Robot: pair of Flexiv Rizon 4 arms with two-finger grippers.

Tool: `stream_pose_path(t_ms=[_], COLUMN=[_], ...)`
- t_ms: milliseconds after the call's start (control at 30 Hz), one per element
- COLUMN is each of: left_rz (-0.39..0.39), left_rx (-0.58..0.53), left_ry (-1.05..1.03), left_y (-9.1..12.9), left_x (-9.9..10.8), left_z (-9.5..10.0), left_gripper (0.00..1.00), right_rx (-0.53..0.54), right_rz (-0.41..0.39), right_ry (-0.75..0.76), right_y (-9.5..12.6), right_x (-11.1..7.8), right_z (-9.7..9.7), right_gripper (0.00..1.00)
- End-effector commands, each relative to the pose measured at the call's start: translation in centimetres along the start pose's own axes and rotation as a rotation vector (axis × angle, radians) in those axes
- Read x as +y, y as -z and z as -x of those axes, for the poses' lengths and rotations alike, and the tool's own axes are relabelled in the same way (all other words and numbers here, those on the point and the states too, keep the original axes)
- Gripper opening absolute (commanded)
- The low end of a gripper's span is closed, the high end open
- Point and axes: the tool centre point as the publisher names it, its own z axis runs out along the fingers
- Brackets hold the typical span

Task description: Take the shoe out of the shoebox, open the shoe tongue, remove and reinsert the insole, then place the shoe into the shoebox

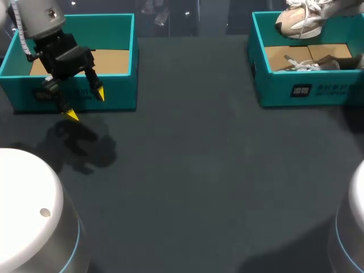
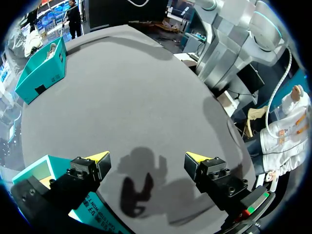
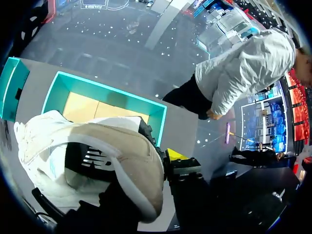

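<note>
A beige and white sneaker [image 1: 301,20] hangs above the teal shoebox [image 1: 273,88] at the back right. My right gripper [image 3: 163,158] is shut on the sneaker [image 3: 97,156] at its collar. One yellow fingertip [image 3: 175,155] shows beside the shoe, and the other is hidden behind it. A second shoe [image 1: 310,63] with white laces lies inside that box on the brown cardboard floor. My left gripper [image 1: 85,105] hangs open and empty just in front of another teal box [image 1: 114,94] at the back left. In the left wrist view its fingers [image 2: 97,158] spread wide over bare table.
The dark grey table [image 1: 199,170] stretches between the two boxes. The left box [image 2: 44,170] sits right beside my left gripper's finger. My arms' white elbows show at the near corners.
</note>
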Motion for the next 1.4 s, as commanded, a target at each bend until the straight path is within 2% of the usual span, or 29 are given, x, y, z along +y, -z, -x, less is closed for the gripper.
stream_pose_path(t_ms=[33, 133, 200, 400, 667, 1033, 1100, 1400], left_rz=[0.003, 0.003, 0.003, 0.003, 0.003, 0.003, 0.003, 0.003], left_rx=[-0.001, -0.001, -0.001, -0.001, -0.001, -0.001, -0.001, -0.001], left_ry=[0.000, 0.000, 0.000, 0.000, 0.000, 0.000, 0.000, 0.000], left_y=[0.0, 0.0, 0.0, 0.0, 0.0, 0.0, 0.0, 0.0], left_x=[0.0, 0.0, 0.0, 0.0, 0.0, 0.0, 0.0, 0.0], left_z=[-0.1, -0.1, -0.1, -0.1, -0.1, -0.1, -0.1, -0.1], left_gripper=[1.00, 1.00, 1.00, 1.00, 1.00, 1.00, 1.00, 1.00], right_rx=[0.002, 0.002, -0.039, -0.044, -0.040, -0.040, -0.023, -0.053], right_rz=[0.006, 0.006, -0.041, -0.100, -0.145, -0.145, -0.125, -0.149], right_ry=[0.000, 0.000, -0.041, -0.131, -0.263, -0.263, -0.278, -0.329], right_y=[0.2, 0.2, -0.6, -2.1, -4.0, -4.0, -4.7, -7.1], right_x=[-0.2, -0.2, -0.4, -1.0, -1.4, -1.4, -1.5, -1.8], right_z=[0.1, 0.1, 0.0, -0.1, -0.1, -0.1, -0.2, -0.8], right_gripper=[0.00, 0.00, 0.00, 0.00, 0.00, 0.00, 0.00, 0.00])
